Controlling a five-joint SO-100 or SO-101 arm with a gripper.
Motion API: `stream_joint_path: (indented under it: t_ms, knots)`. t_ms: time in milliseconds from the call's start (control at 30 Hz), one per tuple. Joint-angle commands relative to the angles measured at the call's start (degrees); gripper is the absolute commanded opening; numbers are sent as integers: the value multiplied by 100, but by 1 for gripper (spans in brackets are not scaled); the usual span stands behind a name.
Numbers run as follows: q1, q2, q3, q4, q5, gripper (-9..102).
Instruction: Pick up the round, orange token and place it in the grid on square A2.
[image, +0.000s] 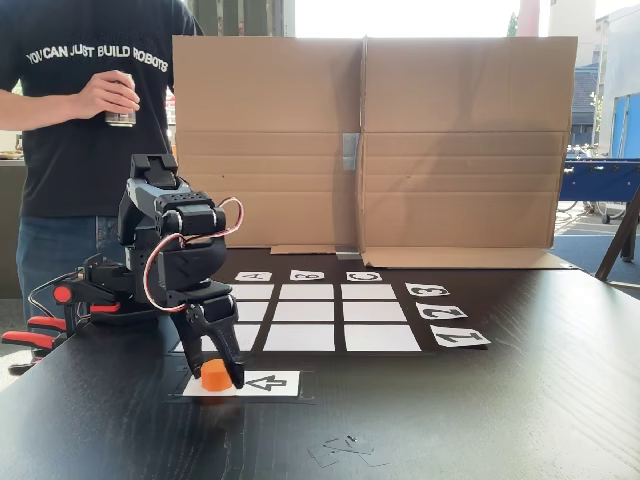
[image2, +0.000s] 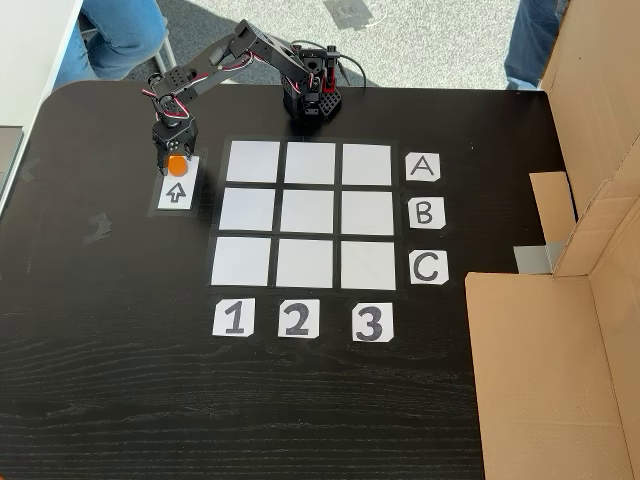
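Currently the gripper (image: 222, 378) is lowered over the white arrow card (image: 262, 383) at lower left of the side-on fixed view. Its two black plastic fingers straddle the token (image: 215, 374), one on each side, closed down to roughly the token's width; whether they press it cannot be told. One token: small, squat, bright orange, flat-topped, its base at the card's surface. In the top-down fixed view the token (image2: 177, 164) sits at the upper end of the arrow card (image2: 176, 187), upper left of frame, between the fingers of the gripper (image2: 176, 167).

Beside it, the grid (image2: 306, 214): nine matte white paper rectangles, three by three, separated by black gaps. Square A2 (image2: 308, 163) is top row, middle column in the top-down view, bare. Three letter cards, A (image2: 423, 166), B (image2: 426, 212), C (image2: 427, 267), line the right edge; three number cards, 1 (image2: 232, 318), 2 (image2: 298, 318), 3 (image2: 371, 322), line the bottom.

The table (image2: 120, 400) is dark wood-grain with a slight sheen. One corrugated cardboard screen (image: 370, 150), folded, stands behind the grid. A person (image: 80, 100) at upper left holds a metal can (image: 121, 112).
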Motion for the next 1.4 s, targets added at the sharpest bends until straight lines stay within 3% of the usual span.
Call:
stream_joint_path:
  t_ms: [0, 333, 833, 1100, 1367]
  knots:
    - [105, -26, -185, -123, -26, 0]
    - [211, 70, -176, -158, -158, 0]
    - [782, 1345, 53, -905, -264, -1]
    - [712, 2707, 1336, -1459, -1169, -1]
    - [501, 4131, 2646, -1485, -2540, -1]
